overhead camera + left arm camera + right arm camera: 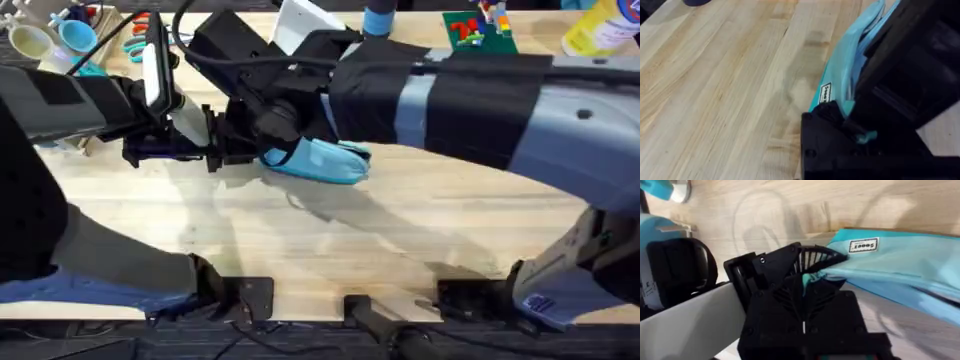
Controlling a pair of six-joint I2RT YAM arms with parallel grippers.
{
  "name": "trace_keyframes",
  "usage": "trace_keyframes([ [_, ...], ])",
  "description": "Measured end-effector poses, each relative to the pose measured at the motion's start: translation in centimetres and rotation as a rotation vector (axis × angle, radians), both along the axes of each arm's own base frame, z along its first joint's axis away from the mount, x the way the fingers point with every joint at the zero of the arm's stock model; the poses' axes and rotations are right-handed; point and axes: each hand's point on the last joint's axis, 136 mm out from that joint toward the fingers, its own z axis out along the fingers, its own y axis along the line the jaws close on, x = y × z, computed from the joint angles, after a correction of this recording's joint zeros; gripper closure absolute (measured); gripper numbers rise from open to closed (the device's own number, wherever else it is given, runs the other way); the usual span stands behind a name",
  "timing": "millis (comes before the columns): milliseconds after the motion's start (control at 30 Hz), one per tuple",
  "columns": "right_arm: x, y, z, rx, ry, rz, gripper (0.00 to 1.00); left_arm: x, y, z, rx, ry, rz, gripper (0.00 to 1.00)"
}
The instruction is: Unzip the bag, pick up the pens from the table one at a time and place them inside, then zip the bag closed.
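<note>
The light blue bag (325,160) is held above the table (330,235) near its middle, its label end (825,93) toward the left arm. My left gripper (215,150) is shut on that end of the bag (840,85), with a black finger (825,135) over the fabric. Reaching across from the right, my right gripper (270,125) meets the same end. Its fingers (805,305) are pressed together on a fold of the bag (900,265), right beside the left gripper (775,270). The pens are out of view.
Cups (78,35) and orange-handled scissors (140,25) stand at the back left. A green plate with small bricks (480,30) and a yellow bottle (600,25) are at the back right. Bare wood lies in front of the bag.
</note>
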Motion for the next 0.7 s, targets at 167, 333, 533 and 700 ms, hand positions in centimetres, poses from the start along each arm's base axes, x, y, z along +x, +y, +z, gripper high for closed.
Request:
trace_keyframes([
  [167,-0.1,-0.2,-0.1,-0.009,0.005,0.000,0.969,0.0,0.0,0.0,0.000,0.000,0.000,0.945],
  [333,0.0,-1.0,-0.3,-0.037,0.018,0.000,0.969,0.0,0.0,0.0,0.000,0.000,-0.001,0.954],
  [533,0.0,-1.8,-0.1,-0.055,0.027,0.016,0.969,0.0,-0.1,0.1,-0.004,-0.001,-0.001,0.954],
  [700,0.1,-2.2,0.7,-0.062,0.011,0.040,0.969,0.0,-0.1,0.2,-0.011,-0.005,-0.001,0.956],
])
